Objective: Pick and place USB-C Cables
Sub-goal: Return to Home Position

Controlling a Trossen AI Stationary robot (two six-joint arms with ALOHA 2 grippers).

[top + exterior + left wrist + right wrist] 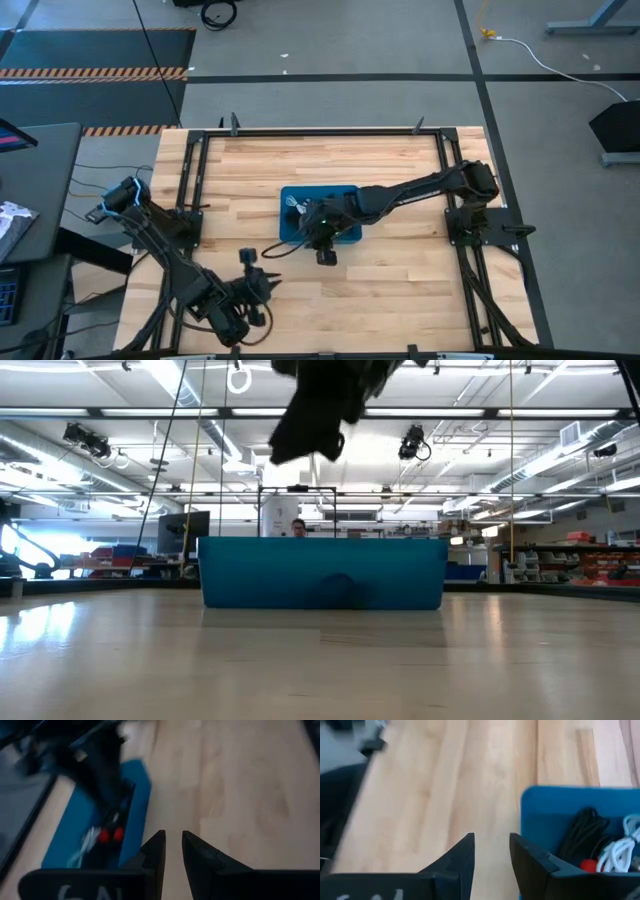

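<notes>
The USB-C cables (600, 845) lie bundled in a blue bin (300, 195) at the table's middle: black ones, a white one and red parts. They also show in the left wrist view (105, 837). My right gripper (492, 842) is open and empty, raised over bare wood just off the bin's near edge (326, 256). It hangs dark above the bin in the low view (310, 420). My left gripper (173, 840) is moving near the table's near-left part (247, 257), narrowly open, pointing toward the bin.
The blue bin's wall (322, 572) stands upright on the wood table. A black frame (190, 180) runs along the table's left, far and right edges. Bare wood lies to the bin's right and toward the near edge. A person shows far behind the bin (297, 528).
</notes>
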